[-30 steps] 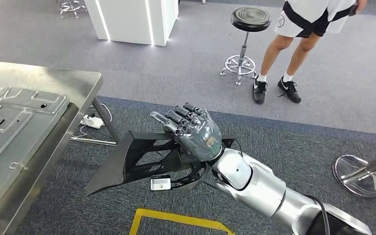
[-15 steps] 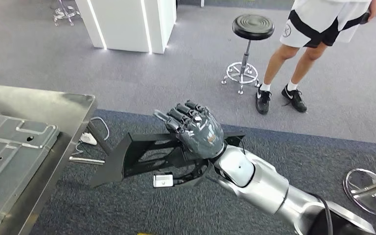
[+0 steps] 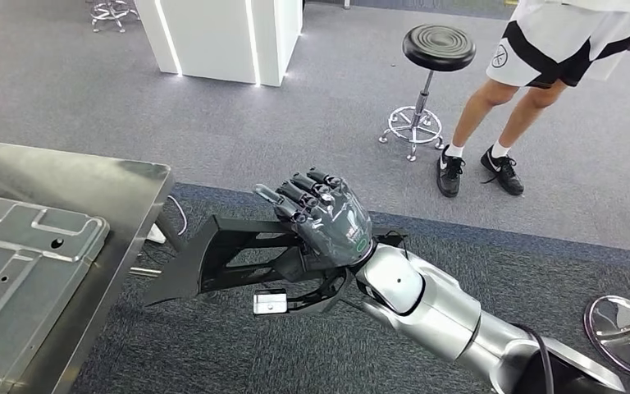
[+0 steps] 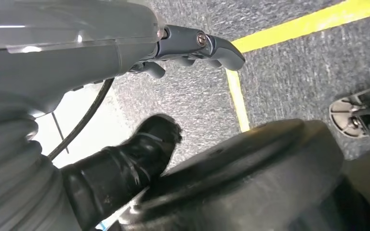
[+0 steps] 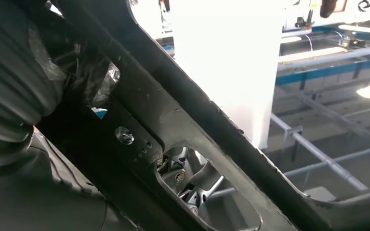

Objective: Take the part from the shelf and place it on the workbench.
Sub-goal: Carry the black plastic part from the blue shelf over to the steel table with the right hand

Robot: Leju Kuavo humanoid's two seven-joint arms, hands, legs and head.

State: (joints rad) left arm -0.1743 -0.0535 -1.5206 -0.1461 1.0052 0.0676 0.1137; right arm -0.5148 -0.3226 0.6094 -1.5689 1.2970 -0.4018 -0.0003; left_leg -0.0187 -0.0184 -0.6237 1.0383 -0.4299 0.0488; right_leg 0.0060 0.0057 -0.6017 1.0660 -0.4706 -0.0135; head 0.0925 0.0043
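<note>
My right hand (image 3: 328, 217) grips a black, flat, angular part (image 3: 213, 258) with cut-outs, held level above the carpet in the head view. The part's pointed end reaches toward the steel workbench (image 3: 90, 176) at the left and stops just short of its corner. My right wrist's small silver camera sits under the part. In the right wrist view the black part (image 5: 183, 125) runs across the picture, and fingers (image 5: 192, 185) show through one of its cut-outs. My left hand (image 4: 192, 43) hangs over the floor with its fingers loosely extended, holding nothing.
A pressed sheet-metal panel (image 3: 16, 263) lies on the workbench. A person's legs (image 3: 500, 115) and a black stool (image 3: 435, 49) stand on the grey floor ahead, beside a white pillar (image 3: 221, 33). Another stool base (image 3: 623, 324) is at the right. Yellow floor tape (image 4: 241, 101) lies below.
The whole picture has shifted, so the camera moved; the workbench sits at a different spot on the left. My right hand keeps the same grip on the black part.
</note>
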